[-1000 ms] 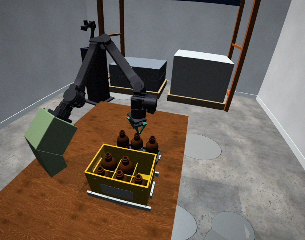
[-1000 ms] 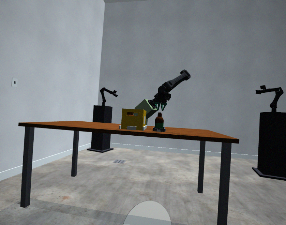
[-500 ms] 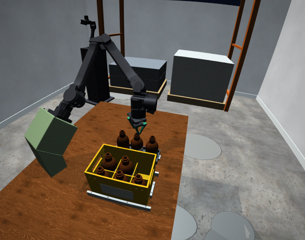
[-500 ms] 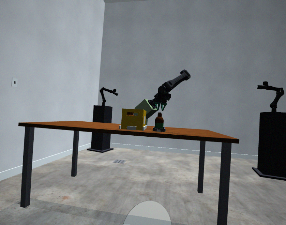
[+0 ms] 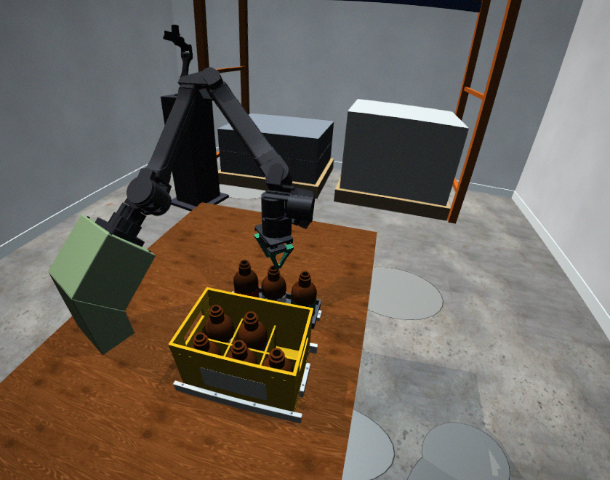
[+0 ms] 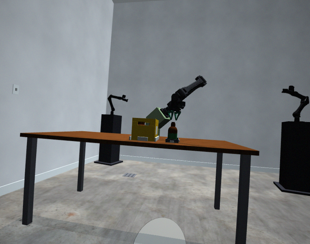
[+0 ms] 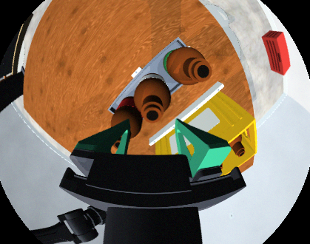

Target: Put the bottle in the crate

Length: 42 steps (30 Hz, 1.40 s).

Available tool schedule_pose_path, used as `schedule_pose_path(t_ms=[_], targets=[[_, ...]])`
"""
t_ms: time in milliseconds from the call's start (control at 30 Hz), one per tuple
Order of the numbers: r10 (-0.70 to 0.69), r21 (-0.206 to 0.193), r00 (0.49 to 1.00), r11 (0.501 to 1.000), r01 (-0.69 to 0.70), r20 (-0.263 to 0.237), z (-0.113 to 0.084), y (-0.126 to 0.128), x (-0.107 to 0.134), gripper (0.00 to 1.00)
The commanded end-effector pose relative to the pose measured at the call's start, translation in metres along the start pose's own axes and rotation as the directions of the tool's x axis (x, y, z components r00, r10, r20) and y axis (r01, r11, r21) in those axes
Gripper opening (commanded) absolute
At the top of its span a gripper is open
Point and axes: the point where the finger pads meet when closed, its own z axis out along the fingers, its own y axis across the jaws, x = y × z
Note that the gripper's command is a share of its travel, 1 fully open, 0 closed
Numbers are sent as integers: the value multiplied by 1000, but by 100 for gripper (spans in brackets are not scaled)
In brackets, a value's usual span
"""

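Note:
The yellow crate (image 5: 244, 347) stands on the wooden table and holds several brown bottles; its far right slot (image 5: 289, 323) is empty. Behind it, three brown bottles stand upright on the dark tray (image 5: 316, 308): left (image 5: 245, 277), middle (image 5: 273, 282) and right (image 5: 304, 289). My gripper (image 5: 277, 258) with green fingers hovers just above the middle bottle's cap, open and empty. In the wrist view the fingers stand apart with the middle bottle (image 7: 152, 98) ahead of them and the crate (image 7: 224, 132) to the right. The side view shows the gripper (image 6: 174, 115) above the bottles (image 6: 172, 130).
A green box-shaped body (image 5: 99, 278) sits at the arm's base over the table's left edge. Grey blocks on pallets (image 5: 402, 152) and an orange frame stand on the floor behind. The table's right edge runs close to the tray.

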Motion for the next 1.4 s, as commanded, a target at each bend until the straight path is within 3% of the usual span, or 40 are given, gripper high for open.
schedule_pose_path(t_ms=[0, 1367], targets=[[2, 0, 1000, 1000, -2, 0, 3, -1, -2, 61], [-6, 7, 1000, 1000, 6, 6, 0, -2, -4, 61]])
